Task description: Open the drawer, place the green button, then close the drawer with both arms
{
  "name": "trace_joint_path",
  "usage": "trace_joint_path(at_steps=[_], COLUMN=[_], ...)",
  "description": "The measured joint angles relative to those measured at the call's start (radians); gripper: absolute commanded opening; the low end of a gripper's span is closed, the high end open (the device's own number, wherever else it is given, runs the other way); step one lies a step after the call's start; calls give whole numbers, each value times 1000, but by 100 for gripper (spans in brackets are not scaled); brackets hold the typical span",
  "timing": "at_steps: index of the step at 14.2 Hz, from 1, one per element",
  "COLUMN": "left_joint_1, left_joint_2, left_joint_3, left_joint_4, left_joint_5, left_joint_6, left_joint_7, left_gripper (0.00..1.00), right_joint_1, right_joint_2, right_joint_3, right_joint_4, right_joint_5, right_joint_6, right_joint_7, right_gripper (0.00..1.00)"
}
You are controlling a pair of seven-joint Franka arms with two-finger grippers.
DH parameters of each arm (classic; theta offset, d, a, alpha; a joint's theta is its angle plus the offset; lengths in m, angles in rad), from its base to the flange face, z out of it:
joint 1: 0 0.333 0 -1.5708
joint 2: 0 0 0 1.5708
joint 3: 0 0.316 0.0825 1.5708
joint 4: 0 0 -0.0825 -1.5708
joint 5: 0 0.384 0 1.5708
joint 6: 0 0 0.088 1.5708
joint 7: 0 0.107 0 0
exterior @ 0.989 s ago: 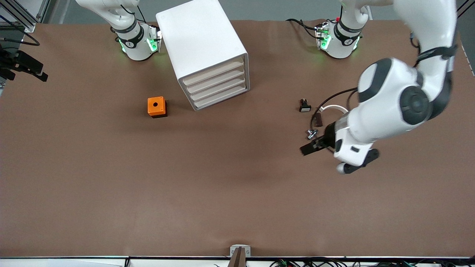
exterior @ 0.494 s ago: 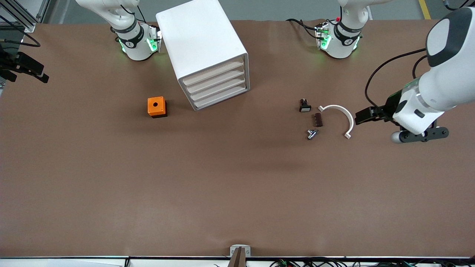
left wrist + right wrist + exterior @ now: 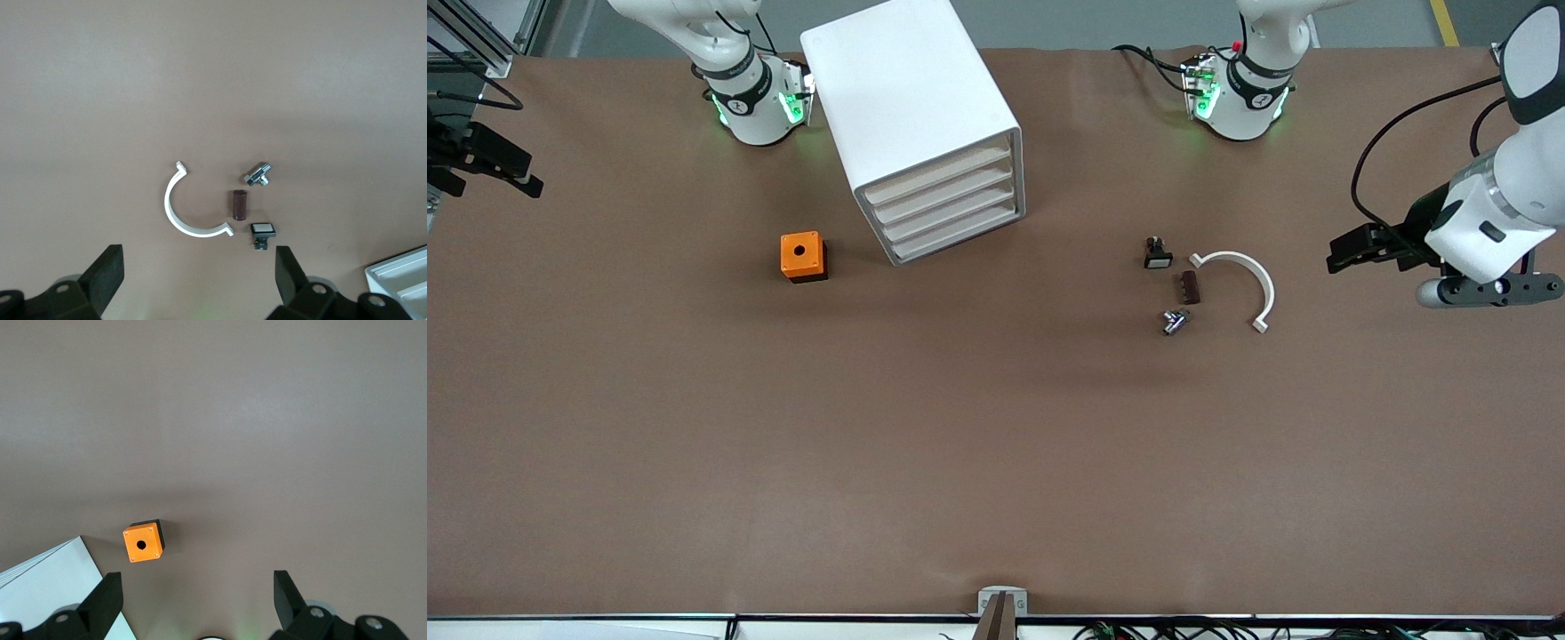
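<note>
Drawer (image 3: 956, 234): lowest of four alike in the white cabinet (image 3: 903, 89). Wide, shallow, white, shut flush with the three above it. Its long axis runs level along the cabinet front, skewed to the tabletop (image 3: 996, 462) edges. The front faces the front camera's edge, turned partly toward the left arm's end.

Cabinet stands at the tabletop edge by the robot bases, closer to the right arm's base. Orange box (image 3: 802, 256) with a hole on top sits beside it, toward the right arm's end.

In front of the drawer, toward the left arm's end, is a small cluster:
- black button with a white face (image 3: 1158, 254)
- brown cylinder (image 3: 1189, 287)
- small metal fitting (image 3: 1174, 321)
- white curved clip (image 3: 1240, 283)

Left claw (image 3: 1352, 253): up over the tabletop near the left arm's end, fingers spread wide, holding nothing. It is well apart from the drawer, with the cluster between them.

Right claw (image 3: 193, 597): wide open, empty, high over the right arm's end. It looks down on the orange box and a cabinet corner, well apart from the drawer.
</note>
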Motion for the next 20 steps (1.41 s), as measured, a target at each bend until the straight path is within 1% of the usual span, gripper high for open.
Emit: trace_joint_path(at_steps=[2,3,4,7,8,9,11,15,20], left_joint_1=[-5,-19,-52,-216,-254,-272,-277,-278,-277], left_joint_2=[-29,-42,-55,-101,-118,-134,-155,-166,-190], left_joint_3=[18,38,77,252,292,314,324,325,328], left_joint_4=[-28,-40,-53,-104,-122,-137,-155,-159,-118], left_joint_5=[0,0,0,0,0,0,0,0,0], left_joint_6=[9,13,16,31,41,47,54,72,69], left_joint_7=[9,14,18,20,20,24,35,36,36], left_gripper=[100,100,100,100,100,100,100,100,100], right_joint_1=[0,0,0,0,0,0,0,0,0], right_joint_2=[0,0,0,0,0,0,0,0,0], right_joint_3=[0,0,0,0,0,0,0,0,0], right_joint_4=[0,0,-1,-4,-7,-11,-17,-18,-18], right_joint_5=[0,0,0,0,0,0,0,0,0], right_joint_6=[0,0,0,0,0,1,8,22,25], right_joint_7=[-1,-2,-2,-3,-3,-3,-4,-6,-6], right_gripper=[100,100,100,100,100,100,100,100,100])
